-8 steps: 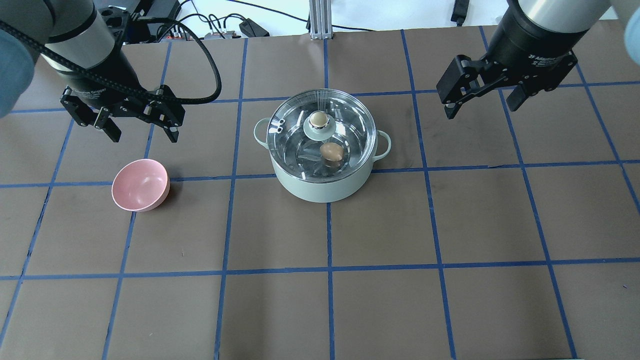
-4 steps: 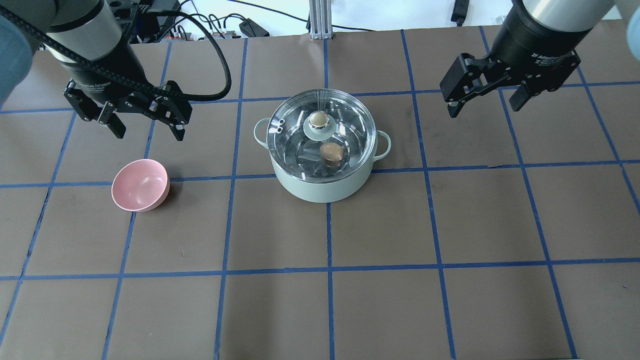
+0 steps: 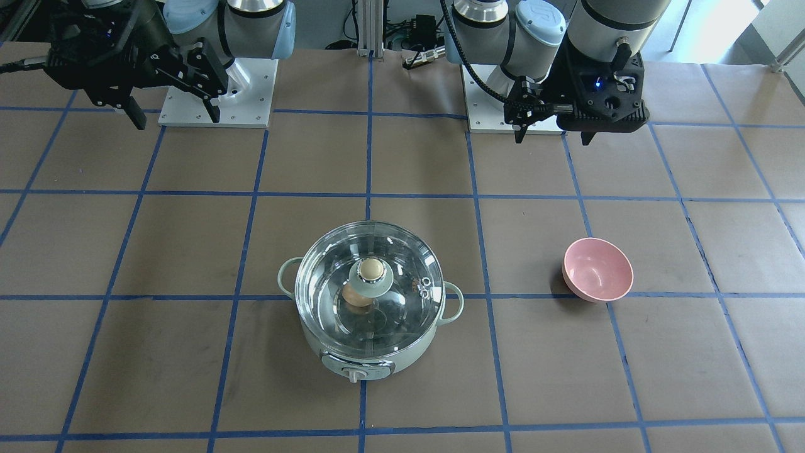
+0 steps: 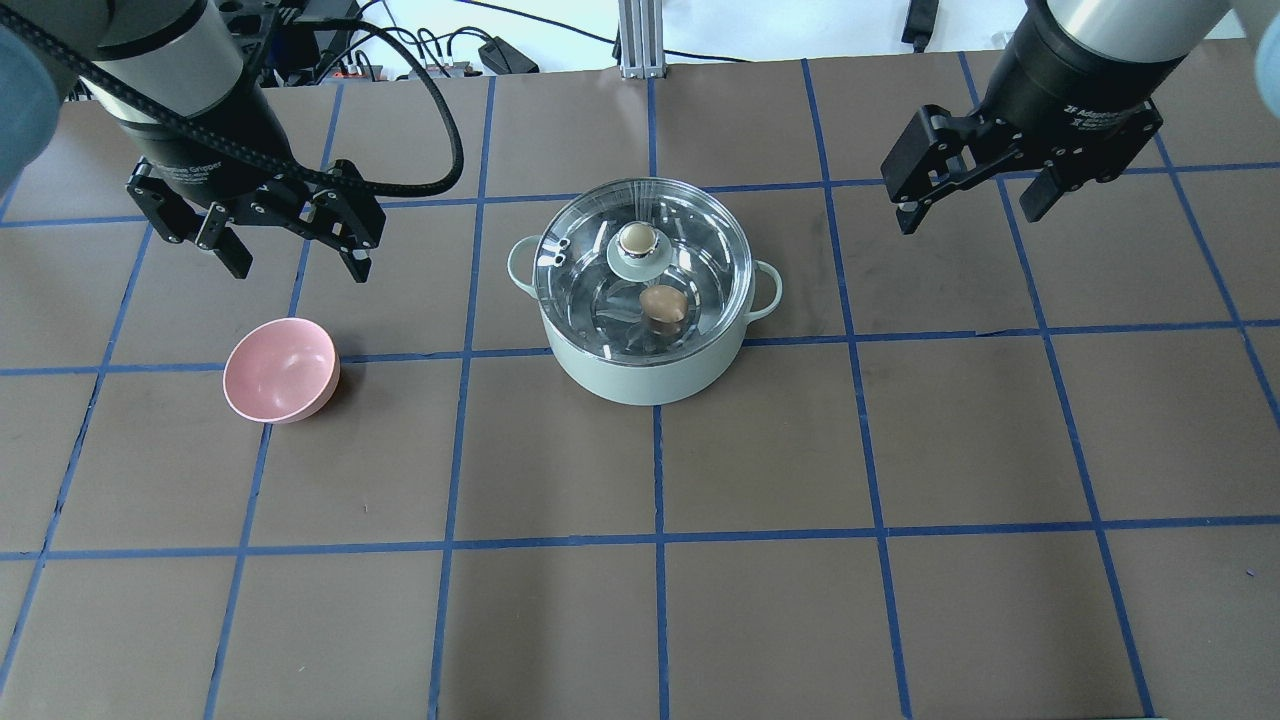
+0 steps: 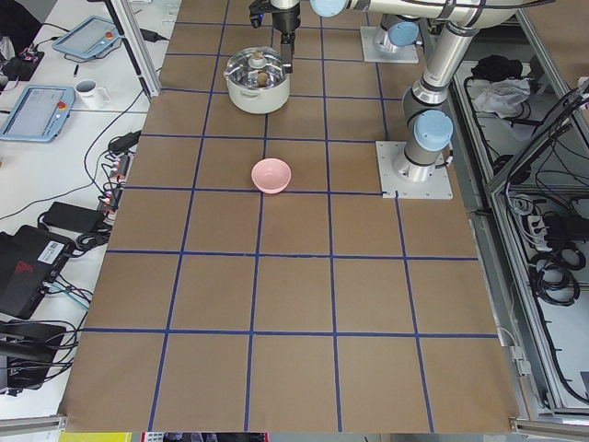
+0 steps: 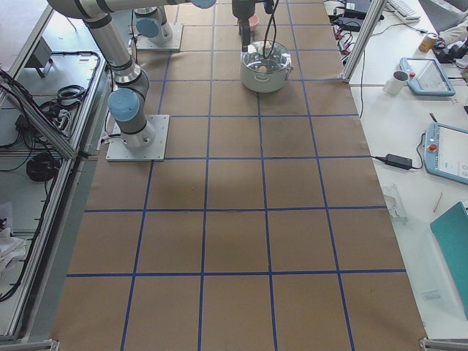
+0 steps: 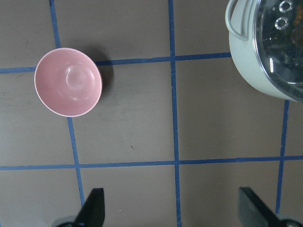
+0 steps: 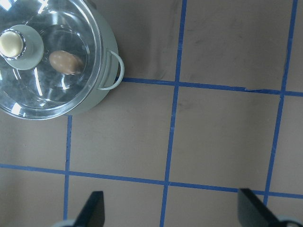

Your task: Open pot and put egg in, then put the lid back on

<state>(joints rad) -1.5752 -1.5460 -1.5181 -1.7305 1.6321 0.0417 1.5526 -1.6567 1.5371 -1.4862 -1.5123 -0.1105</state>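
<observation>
Reads, judging from the lay of things, as the close of the task. Finds the egg [image 4: 663, 303] lying on the steel floor of the pot [image 4: 650, 378], just toward 5 o'clock of the lid's beige knob [image 4: 637, 240] on the overhead clock face. Finds the lid [image 4: 700, 255] seated flat across the pot's rim. Holds the left tool [image 4: 298, 268] raised at about 10 o'clock of the pot, well apart from it, fingers spread wide with nothing between them. Holds the right tool [image 4: 970, 215] at about 2 o'clock, likewise spread and carrying nothing. Calls, most likely, for no further grasp: at most a look that the lid sits level, then a retreat of both arms toward 12 o'clock. Places the pot near the middle of the tabletop [image 4: 800, 610], its control knob facing away from the robot. Leaves a pink bowl [image 4: 280, 372] at about 9 o'clock of the pot, well apart, near the left tool but below it. Puts that bowl off any straight line between tool and pot, so hardly an obstacle.
</observation>
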